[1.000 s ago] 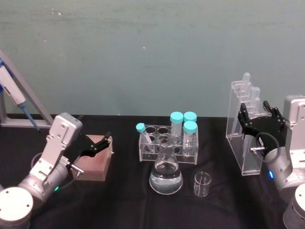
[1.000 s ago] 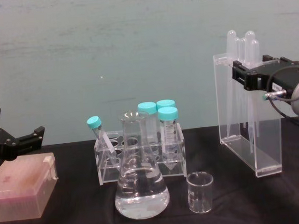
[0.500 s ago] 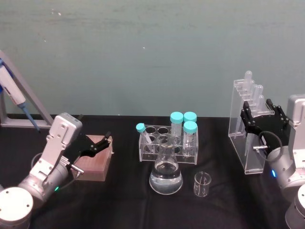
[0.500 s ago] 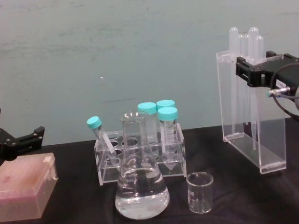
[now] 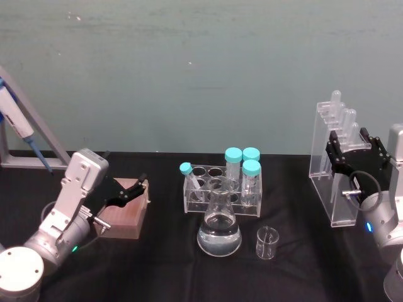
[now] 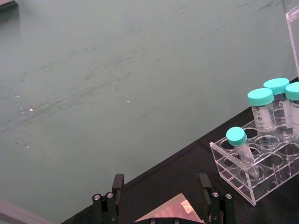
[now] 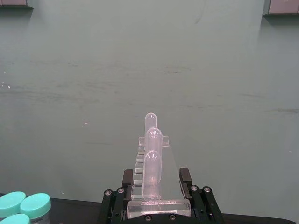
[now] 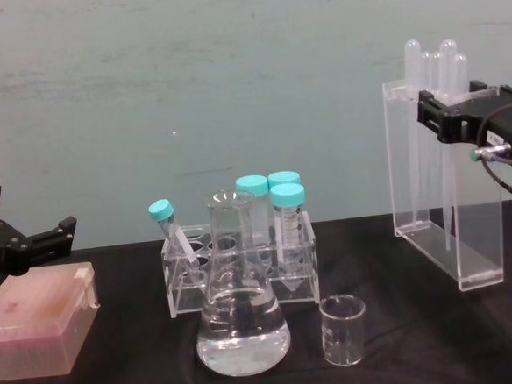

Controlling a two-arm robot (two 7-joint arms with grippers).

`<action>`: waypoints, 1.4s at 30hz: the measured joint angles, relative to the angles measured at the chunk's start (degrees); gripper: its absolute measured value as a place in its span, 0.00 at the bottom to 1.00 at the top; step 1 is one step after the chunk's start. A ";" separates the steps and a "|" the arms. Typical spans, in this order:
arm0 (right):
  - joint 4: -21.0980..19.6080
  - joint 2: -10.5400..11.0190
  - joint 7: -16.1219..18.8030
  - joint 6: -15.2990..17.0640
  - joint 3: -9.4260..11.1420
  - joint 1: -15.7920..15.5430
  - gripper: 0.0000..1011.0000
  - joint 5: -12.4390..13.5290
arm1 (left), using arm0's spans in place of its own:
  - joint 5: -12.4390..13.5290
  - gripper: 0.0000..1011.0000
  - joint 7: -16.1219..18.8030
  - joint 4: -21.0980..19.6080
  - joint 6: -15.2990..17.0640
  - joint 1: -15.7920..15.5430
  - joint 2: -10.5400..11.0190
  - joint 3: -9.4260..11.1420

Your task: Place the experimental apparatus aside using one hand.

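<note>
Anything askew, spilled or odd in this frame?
One teal-capped tube leans in the tube rack while the other three stand upright. No spill shows. The right gripper grips the acrylic stand near its top. Left gripper idles above the pink box.

The right arm (image 5: 383, 228) comes up well to the right of the conical flask (image 5: 219, 231), with a blue light glowing low on its silver wrist and a grey cable (image 5: 354, 182) looping above it. The right gripper (image 5: 354, 151) points away from the robot, higher than the flask's mouth, with its fingers clamped on either side of the acrylic stand (image 5: 321, 160). The left arm (image 5: 63, 214) sits well to the left of the flask, angled forward. The left gripper (image 5: 135, 189) is low, with its fingers spread apart.
</note>
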 joint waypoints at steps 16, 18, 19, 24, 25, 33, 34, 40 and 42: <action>-0.24 1.54 0.87 -0.78 1.51 -0.14 0.60 0.62 | 0.00 0.99 0.00 0.00 0.00 0.00 0.00 0.00; -0.21 1.70 1.00 -0.89 1.70 -0.11 0.60 0.76 | 0.00 0.99 0.00 0.00 0.00 0.00 0.00 0.00; -0.19 1.88 1.14 -1.01 1.92 -0.09 0.60 0.94 | 0.00 0.99 0.00 0.00 0.00 0.00 0.00 0.00; -0.11 2.40 1.58 -1.30 2.63 -0.08 0.60 1.63 | 0.00 0.99 0.00 0.00 0.00 0.00 0.00 0.00; -0.10 2.46 1.63 -1.32 2.72 -0.08 0.60 1.71 | 0.00 0.99 0.00 0.00 0.00 0.00 0.00 0.00; 0.16 3.28 2.34 -1.82 3.82 -0.08 0.60 2.82 | 0.00 0.99 0.00 0.00 0.00 0.00 0.00 0.00; 0.19 3.36 2.42 -1.86 3.92 -0.08 0.60 2.93 | 0.00 0.99 0.00 0.00 0.00 0.00 0.00 0.00; 0.26 4.05 2.88 -2.20 4.87 -0.16 0.60 3.77 | 0.00 0.99 0.00 0.00 0.00 0.00 0.00 0.00; 0.37 4.31 3.12 -2.34 5.21 -0.17 0.60 4.10 | 0.00 0.99 0.00 0.00 0.00 0.00 0.00 0.00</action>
